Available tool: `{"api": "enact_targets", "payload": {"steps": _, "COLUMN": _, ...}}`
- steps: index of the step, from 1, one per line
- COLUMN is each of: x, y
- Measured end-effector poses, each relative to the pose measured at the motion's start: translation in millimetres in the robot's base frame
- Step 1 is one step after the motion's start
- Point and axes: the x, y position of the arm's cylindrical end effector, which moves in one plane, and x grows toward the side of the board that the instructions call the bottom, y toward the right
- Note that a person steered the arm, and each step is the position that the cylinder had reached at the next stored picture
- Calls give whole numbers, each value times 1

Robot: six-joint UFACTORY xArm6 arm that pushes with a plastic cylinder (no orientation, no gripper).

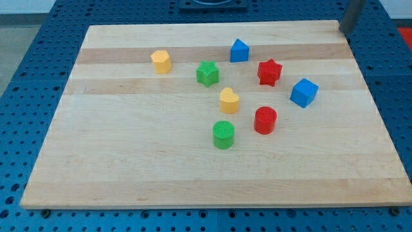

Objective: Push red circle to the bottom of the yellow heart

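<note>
In the camera view, the red circle is being shown near the table's centre, just beside the yellow heart, toward the bottom-right corner. The tip is moving at the top-right corner, well apart from all blocks; no pincer is fitted, so no grasp state applies. The green circle is judged likely to be struck if the push overshoots.
</note>
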Motion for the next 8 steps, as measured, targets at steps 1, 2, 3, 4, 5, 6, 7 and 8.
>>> {"api": "enact_targets", "payload": {"steps": 1, "x": 28, "y": 0}}
{"api": "enact_targets", "payload": {"steps": 2, "x": 53, "y": -10}}
{"api": "enact_targets", "payload": {"steps": 3, "x": 102, "y": -22}}
{"api": "enact_targets", "payload": {"steps": 4, "x": 133, "y": -39}}
{"api": "enact_targets", "payload": {"steps": 5, "x": 174, "y": -59}}
{"api": "enact_targets", "payload": {"steps": 6, "x": 215, "y": -73}}
{"api": "enact_targets", "payload": {"steps": 7, "x": 220, "y": -102}}
{"api": "enact_targets", "payload": {"steps": 8, "x": 220, "y": -146}}
